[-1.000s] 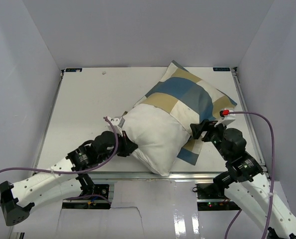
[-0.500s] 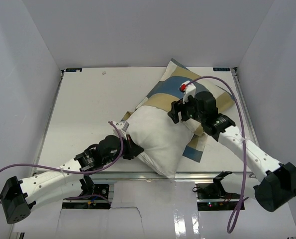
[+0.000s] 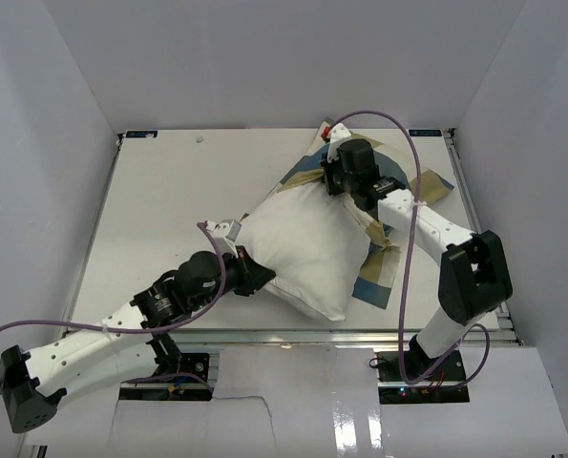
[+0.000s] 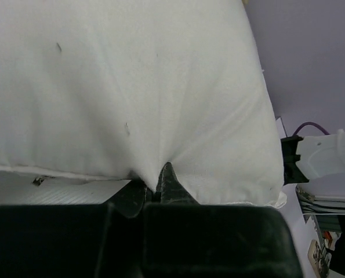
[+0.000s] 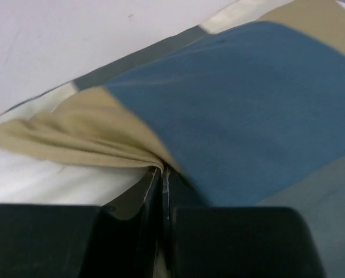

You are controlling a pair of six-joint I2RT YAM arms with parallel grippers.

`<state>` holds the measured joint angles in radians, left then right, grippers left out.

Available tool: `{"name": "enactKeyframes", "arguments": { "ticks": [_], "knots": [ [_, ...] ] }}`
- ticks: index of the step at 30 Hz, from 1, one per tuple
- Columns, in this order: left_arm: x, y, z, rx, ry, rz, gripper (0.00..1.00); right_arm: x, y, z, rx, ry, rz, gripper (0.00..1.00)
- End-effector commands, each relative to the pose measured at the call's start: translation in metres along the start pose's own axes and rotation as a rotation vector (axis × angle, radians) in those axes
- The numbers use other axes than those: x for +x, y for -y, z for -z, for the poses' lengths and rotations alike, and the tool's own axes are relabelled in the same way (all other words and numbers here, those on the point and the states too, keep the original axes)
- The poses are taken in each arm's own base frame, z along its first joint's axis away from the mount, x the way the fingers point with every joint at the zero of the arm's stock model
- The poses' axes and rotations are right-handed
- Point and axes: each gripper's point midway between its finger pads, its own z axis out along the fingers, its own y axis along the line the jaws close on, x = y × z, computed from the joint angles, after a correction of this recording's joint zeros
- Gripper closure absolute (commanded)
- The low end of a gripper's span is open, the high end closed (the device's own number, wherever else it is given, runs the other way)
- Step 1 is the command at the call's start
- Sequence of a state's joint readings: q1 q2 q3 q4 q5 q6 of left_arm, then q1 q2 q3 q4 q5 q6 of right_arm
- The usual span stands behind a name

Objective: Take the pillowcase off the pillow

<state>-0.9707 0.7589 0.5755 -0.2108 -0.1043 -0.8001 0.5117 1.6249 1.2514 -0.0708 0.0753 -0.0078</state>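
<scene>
Right gripper [image 5: 162, 171]: jaws pressed together, pinching a gathered fold of the pillowcase [image 5: 236, 104]. The fold is tan, at the cover's open edge, right where the tan block meets the white cushion. Creases in the cloth run into the fingertips.

Left gripper [image 4: 161, 175]: jaws closed on a pinch of the pillow [image 4: 131, 75]. White fabric puckers into the tips, near the cushion's lower-left edge.

Contents check, top view: most of the pillow is bare and out of the cover. It lies diagonally on the table [image 3: 169, 200], right of centre. Only its far-right end sits inside the pillowcase. The cover is bunched toward the far-right corner. A blue and tan flap shows from under the cushion's right side. How deep the end sits in the cover cannot be told.
</scene>
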Motion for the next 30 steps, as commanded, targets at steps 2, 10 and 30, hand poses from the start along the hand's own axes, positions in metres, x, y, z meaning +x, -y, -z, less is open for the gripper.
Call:
{"name": "enactKeyframes", "arguments": {
  "ticks": [2,10,30],
  "knots": [
    [-0.051,0.046,0.045,0.137,0.139,0.038,1.0,-0.025,0.101,-0.014,0.317,0.06,-0.158,0.92],
    [-0.13,0.029,0.141,0.0,0.458,0.139,1.0,-0.033,0.203,-0.033,0.484,-0.019,-0.362,0.92],
    [-0.1,-0.027,0.102,-0.232,0.426,0.172,1.0,-0.074,0.033,0.074,-0.238,0.121,-0.264,0.14]
  ]
}}
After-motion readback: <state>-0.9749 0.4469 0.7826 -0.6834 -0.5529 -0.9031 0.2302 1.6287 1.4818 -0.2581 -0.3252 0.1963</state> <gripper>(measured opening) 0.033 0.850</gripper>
